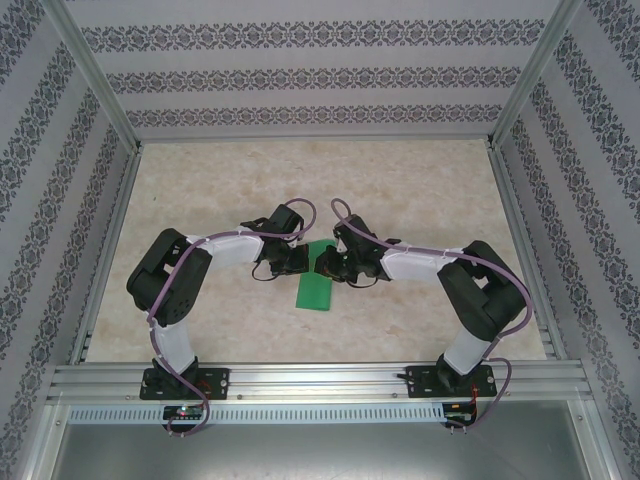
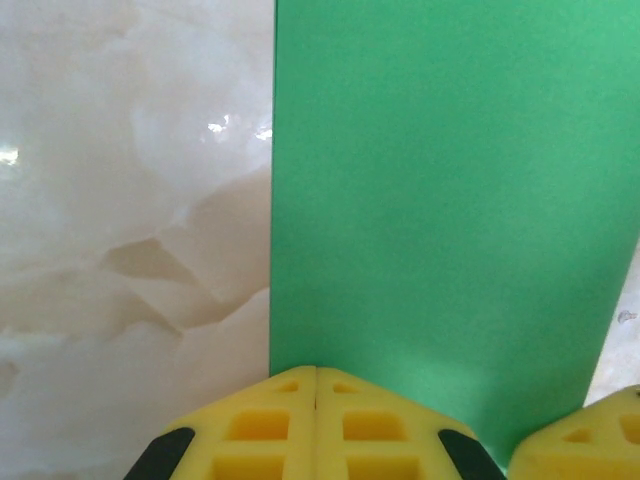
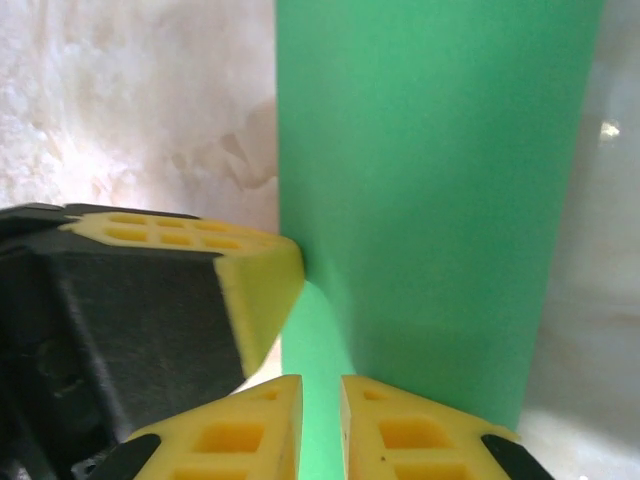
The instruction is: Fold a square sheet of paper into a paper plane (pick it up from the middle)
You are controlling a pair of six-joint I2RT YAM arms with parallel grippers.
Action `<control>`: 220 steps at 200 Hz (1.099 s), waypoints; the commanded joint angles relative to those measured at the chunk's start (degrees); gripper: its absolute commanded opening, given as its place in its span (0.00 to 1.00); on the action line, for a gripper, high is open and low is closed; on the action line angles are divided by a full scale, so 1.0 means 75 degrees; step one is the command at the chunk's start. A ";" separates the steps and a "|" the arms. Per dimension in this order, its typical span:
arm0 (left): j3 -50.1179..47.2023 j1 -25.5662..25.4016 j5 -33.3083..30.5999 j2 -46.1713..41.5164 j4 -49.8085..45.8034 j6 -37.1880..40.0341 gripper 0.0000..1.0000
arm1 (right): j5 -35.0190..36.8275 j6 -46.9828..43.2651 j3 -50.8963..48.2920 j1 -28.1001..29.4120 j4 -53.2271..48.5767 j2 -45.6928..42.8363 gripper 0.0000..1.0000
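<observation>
The green paper (image 1: pixel 316 290), a folded strip, lies mid-frame on the counter (image 1: pixel 420 190). There the right fingers (image 3: pixel 405 435) stand a little apart over it, while the left fingers (image 2: pixel 265 425) meet tip to tip at its edge (grip unclear). It is likely light and floppy, so best held mid-crease.

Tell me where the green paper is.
In the top view, the green paper lies centred on the table, between the left gripper and right gripper.

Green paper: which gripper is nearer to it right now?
Right, narrowly. The right gripper straddles the green paper, green between its fingers; the left gripper just touches its edge.
</observation>
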 commanded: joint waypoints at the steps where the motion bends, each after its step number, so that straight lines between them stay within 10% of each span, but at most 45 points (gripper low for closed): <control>1: 0.0046 -0.0114 -0.0352 0.0262 -0.0298 0.0201 0.00 | -0.0169 -0.0057 -0.0207 -0.0113 0.0423 0.0067 0.18; 220: 0.0063 -0.0115 -0.0364 0.0294 -0.0375 0.0242 0.00 | -0.0574 -0.0121 -0.1276 0.0094 0.0956 0.0127 0.24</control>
